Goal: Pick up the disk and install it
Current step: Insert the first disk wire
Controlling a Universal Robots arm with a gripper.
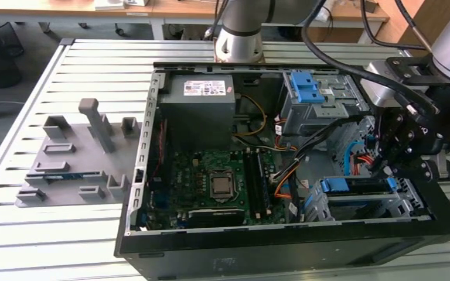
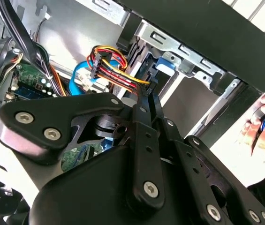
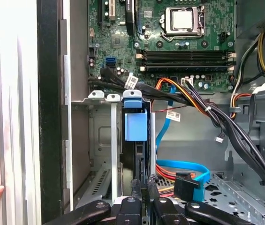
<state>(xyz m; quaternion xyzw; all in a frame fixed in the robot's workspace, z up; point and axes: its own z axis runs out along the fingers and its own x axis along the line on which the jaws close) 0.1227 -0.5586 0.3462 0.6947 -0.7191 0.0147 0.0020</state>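
The disk (image 3: 135, 125) sat in a slot of the metal drive cage at the corner of the computer case (image 1: 287, 243), on the exterior view's right, with its blue frame (image 1: 354, 186) showing at the cage's mouth. It stood on its thin edge. By my reading its long axis ran down into the cage, and the blue end faced the open side of the case. It was probably fairly heavy for its size, stiff, smooth on its metal faces and easily hurt by a knock. The blue frame or the two long edges looked like the safest places to take hold.

The claw (image 3: 141, 194) hung just beside the blue end, over the cage, with its fingers (image 2: 147, 101) nearly together and probably something thin between them. Bundled wires (image 3: 188, 101) and a blue flat cable (image 3: 184, 166) ran close by. Further into the case lay the green main board (image 1: 209, 175) and the grey power box (image 1: 205, 111). The case rested on a slatted surface (image 1: 53, 246) near a grey holder (image 1: 77, 158), and a person's hand (image 2: 263, 126) rested outside the case wall
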